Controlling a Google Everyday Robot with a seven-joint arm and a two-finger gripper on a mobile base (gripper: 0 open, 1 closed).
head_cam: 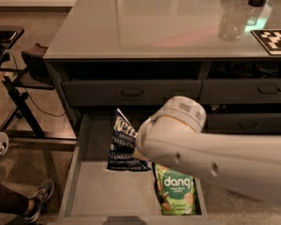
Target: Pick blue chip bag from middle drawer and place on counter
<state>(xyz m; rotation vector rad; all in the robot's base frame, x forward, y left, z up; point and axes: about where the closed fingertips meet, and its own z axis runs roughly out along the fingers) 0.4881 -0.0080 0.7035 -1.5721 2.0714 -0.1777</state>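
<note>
step: blue chip bag [124,144] judged mid-lift from middle drawer [111,191] | gripper [138,152] tucked at bag's right edge, grip can't be told | next: to be raised onto counter [154,22]

Floor [35,128]: brown, speckled. Black metal stand [19,93] at left, with a cable [46,106] trailing beside it. Sneaker [39,198] at lower left edge.

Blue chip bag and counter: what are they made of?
The blue chip bag looks like thin crinkly plastic film, creased and shiny. The counter seems smooth glossy laminate or glass: it mirrors lights. The pincer sits at the bag's right edge, over the middle drawer.
</note>
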